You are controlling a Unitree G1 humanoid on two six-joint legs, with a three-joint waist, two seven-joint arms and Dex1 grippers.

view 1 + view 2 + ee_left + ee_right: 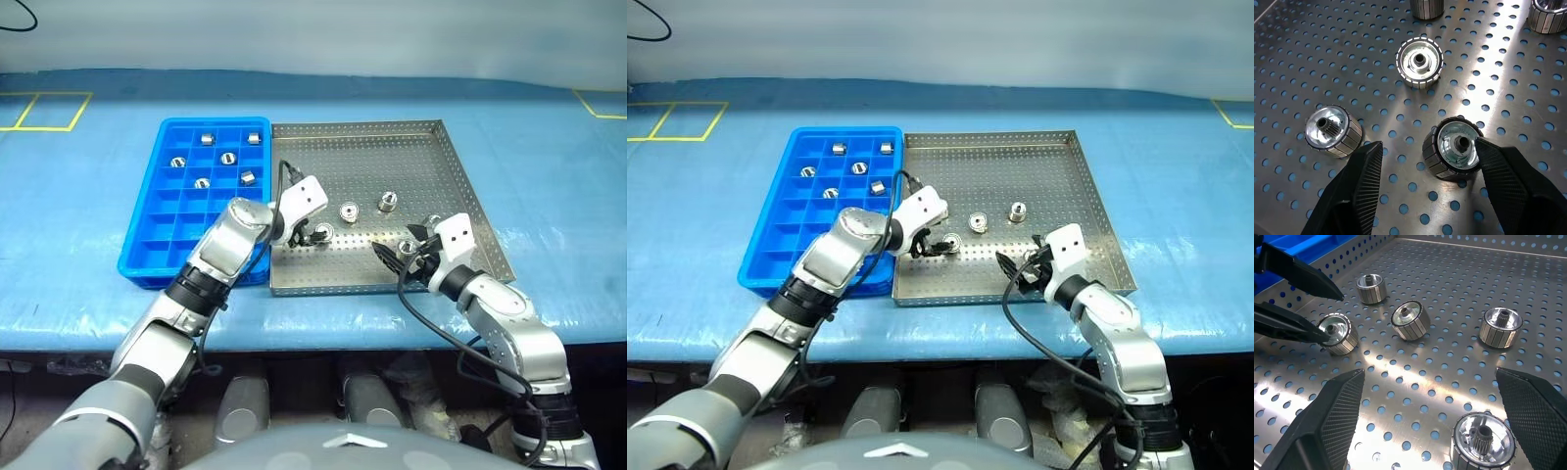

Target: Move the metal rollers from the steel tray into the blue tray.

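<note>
Blue cloth covers the bench (88, 274), and on it two trays lie side by side, touching along one edge. This closeness makes sense, I think: the path from one tray to the other is short. The steel tray (392, 137), bigger, with a perforated floor, holds the metal rollers (349, 211) that are not yet moved; they are scattered in its nearer half. The blue tray (147, 196) has several rollers already, one in each compartment, all in the far rows.

The left claw (1425, 169) is low over the steel tray with its fingers apart on both sides of one roller (1452, 149). One finger seems to touch it, but it grips nothing yet. The right claw (1430, 426) waits fully open and empty, near another roller (1481, 438). That roller is cut off by the picture edge.
</note>
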